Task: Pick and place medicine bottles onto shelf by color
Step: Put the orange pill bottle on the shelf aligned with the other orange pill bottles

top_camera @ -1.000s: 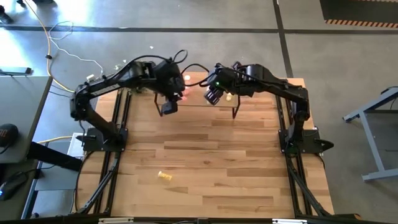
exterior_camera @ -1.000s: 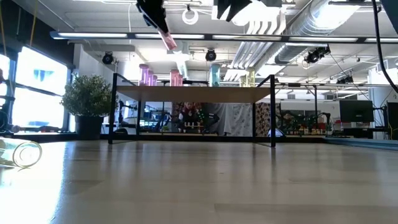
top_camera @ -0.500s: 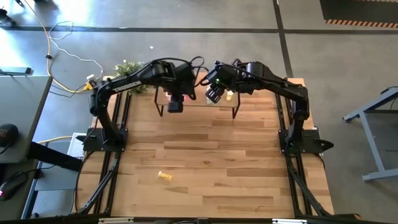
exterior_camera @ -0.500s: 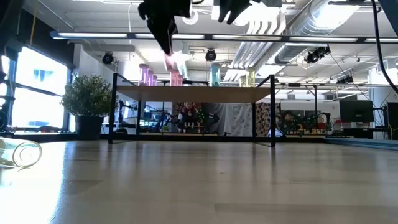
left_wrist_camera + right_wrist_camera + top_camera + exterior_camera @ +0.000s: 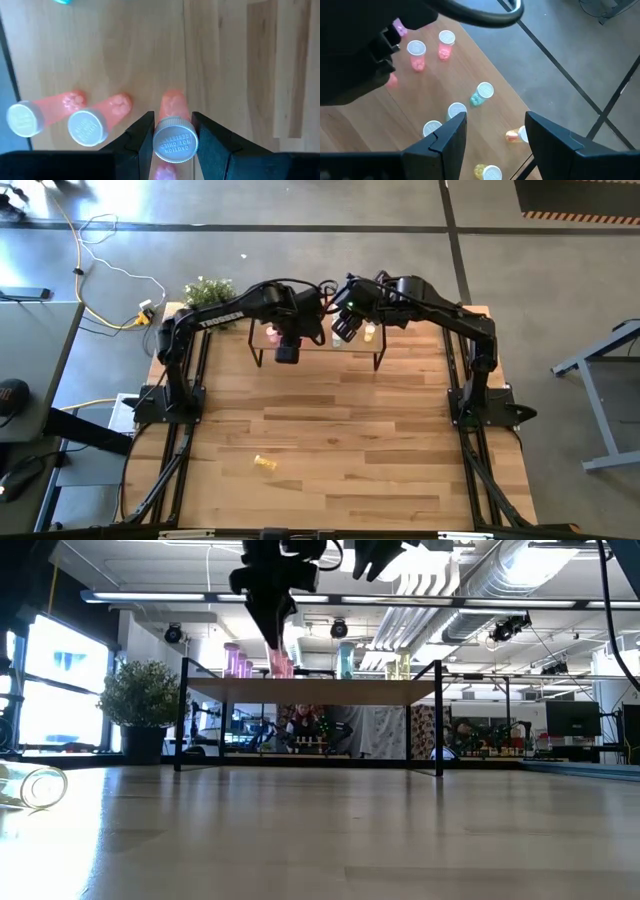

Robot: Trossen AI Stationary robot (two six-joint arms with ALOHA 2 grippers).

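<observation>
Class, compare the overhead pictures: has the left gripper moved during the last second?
Yes. The left gripper, shut on a pink bottle, has moved mostly downward, toward the shelf's board.

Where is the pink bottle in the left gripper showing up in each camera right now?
High view: hidden under the left gripper, over the shelf.
Low view: pink bottle hanging from that gripper, just above the shelf board.
Left wrist view: bottle cap-up between the fingers.
Right wrist view: hidden behind the left arm.
Shared landmark: two standing pink bottles beside it.
</observation>
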